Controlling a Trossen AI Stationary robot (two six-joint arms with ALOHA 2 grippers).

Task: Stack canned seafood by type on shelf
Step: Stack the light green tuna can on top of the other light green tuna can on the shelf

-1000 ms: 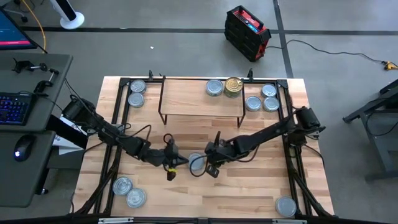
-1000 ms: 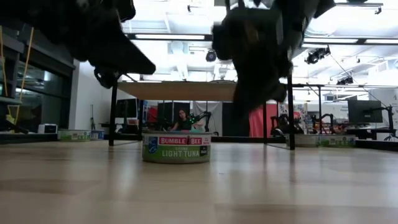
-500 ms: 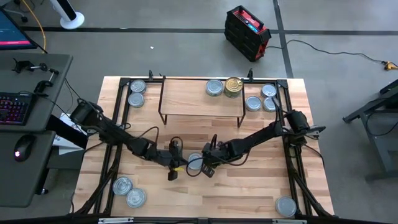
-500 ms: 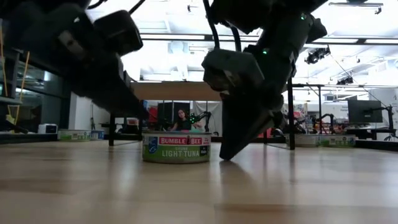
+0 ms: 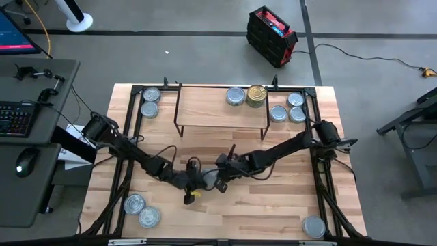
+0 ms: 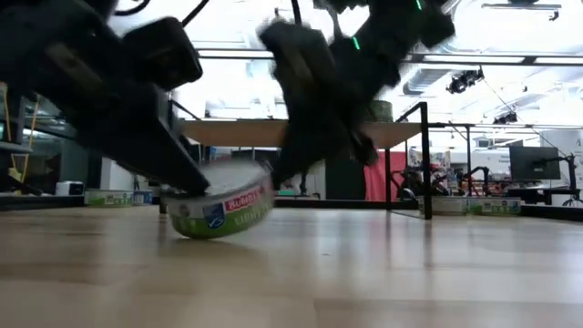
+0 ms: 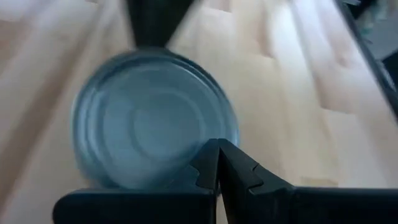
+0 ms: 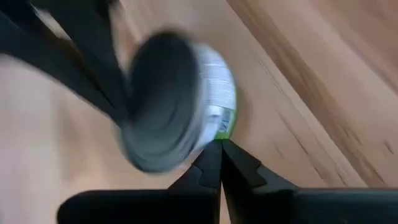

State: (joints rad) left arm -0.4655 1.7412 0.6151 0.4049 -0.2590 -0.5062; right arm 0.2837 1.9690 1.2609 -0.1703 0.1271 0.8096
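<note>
A flat round tin (image 5: pixel 209 178) with a silver lid and a green label stands tilted at the middle of the table. Its lower left edge (image 6: pixel 193 230) is on the wood and its right side is raised. My left gripper (image 5: pixel 200 180) is shut at the tin's left side. My right gripper (image 5: pixel 219 180) is shut at its right side. The shelf (image 5: pixel 205 109) stands at the far edge. It carries a silver tin (image 5: pixel 235 96) and a gold tin (image 5: pixel 257 96). My left gripper presses its shut fingertips (image 7: pixel 214 163) against the rim of the tin's lid (image 7: pixel 186 163), slanting down from the table's left. The tin leans against them. My right gripper pushes with its shut fingertips (image 8: pixel 219 155) at the tin's green side wall (image 8: pixel 222 122), low down, slanting down from the table's right. That side of the tin is lifted off the wood.
Loose tins lie at the far left (image 5: pixel 149 102), beside the shelf at the far right (image 5: pixel 287 109), at the near left (image 5: pixel 141 210) and at the near right corner (image 5: pixel 313 226). Black frame rails (image 5: pixel 130 137) run along both table sides.
My left gripper has sunk toward the table next to the tin. My right gripper has moved toward the table's left, against the tin. The tin stood flat. It has slid a little to the left and tipped, its right side rising while its left edge stays down.
</note>
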